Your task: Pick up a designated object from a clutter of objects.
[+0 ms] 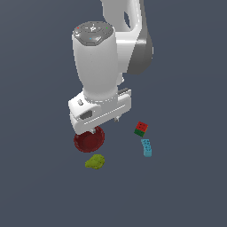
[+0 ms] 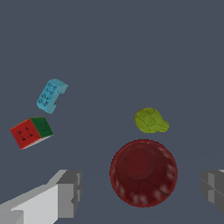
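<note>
The designated object is a small olive yellow-green lump (image 1: 95,162) (image 2: 150,120) lying on the floor, just in front of the dark red ribbed bowl (image 1: 88,141) (image 2: 143,172) in the exterior view. A red-and-green block (image 1: 141,129) (image 2: 31,132) and a cyan studded brick (image 1: 146,147) (image 2: 50,95) lie toward the exterior view's right. My gripper (image 1: 105,125) (image 2: 140,192) hangs above the bowl, open, its fingers (image 2: 68,192) wide apart with nothing between them. The lump lies apart from the gripper, beyond the bowl in the wrist view.
The white arm and hand (image 1: 98,84) hide the floor behind the bowl in the exterior view. The dark grey floor (image 1: 186,186) runs flat on all sides of the four items.
</note>
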### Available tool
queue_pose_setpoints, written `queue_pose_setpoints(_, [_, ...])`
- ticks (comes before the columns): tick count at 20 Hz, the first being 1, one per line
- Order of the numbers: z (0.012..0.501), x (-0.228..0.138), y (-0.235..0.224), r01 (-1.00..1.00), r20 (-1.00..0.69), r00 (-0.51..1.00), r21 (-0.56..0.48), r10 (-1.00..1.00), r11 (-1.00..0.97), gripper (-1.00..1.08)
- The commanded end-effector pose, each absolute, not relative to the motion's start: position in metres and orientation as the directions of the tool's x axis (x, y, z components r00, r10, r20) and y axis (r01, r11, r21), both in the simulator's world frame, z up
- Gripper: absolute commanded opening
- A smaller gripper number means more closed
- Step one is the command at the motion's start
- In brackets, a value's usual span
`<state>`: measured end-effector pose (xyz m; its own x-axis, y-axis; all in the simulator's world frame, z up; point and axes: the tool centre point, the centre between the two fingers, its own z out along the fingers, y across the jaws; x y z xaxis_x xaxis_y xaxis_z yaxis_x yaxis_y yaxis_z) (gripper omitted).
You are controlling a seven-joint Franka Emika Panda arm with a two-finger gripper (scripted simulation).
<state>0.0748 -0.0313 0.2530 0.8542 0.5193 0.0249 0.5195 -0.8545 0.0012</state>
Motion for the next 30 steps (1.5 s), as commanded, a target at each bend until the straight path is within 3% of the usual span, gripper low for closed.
queue_pose_setpoints(1, [0.242,0.081,-0.036,0.572,0.022,0.820,0.004,0.572,-0.820,1.00])
queue_pose_setpoints(30, [0.110,0.133,-0.083,0.957,0.000,0.289,0.002,0.957,-0.289,1.00])
